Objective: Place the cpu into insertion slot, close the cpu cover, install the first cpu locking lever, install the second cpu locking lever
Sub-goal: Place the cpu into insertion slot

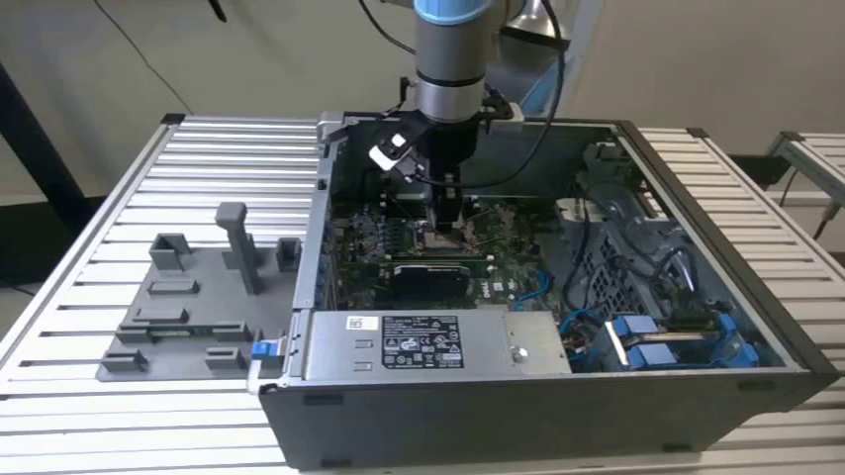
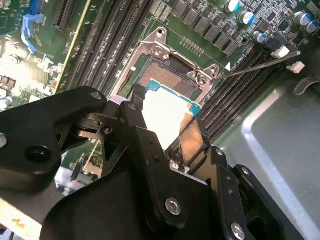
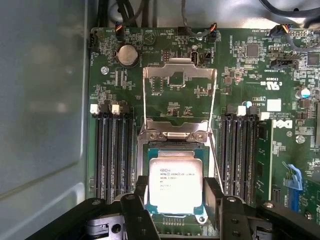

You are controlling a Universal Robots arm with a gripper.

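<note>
Silver-topped cpu is pinched in my gripper, one black finger on each of two opposite edges, so yeah, I'm clamped on the chip. It sits right over the insertion slot. In the second wrist view the slot's dark centre and metal rim peek out past the chip's far edge. Can't honestly tell whether the chip is touching the slot floor or hanging just above it.

The cpu cover is flipped wide open on its hinge, laid back away from the slot, with green board showing through its square window. A thin wire locking lever angles off from the slot's corner, not latched.

Black memory slots run along both sides of the slot. In the exterior view I'm reaching straight down into the open computer case onto the motherboard. A grey fixture plate lies on the slatted table at the exterior view's left.
</note>
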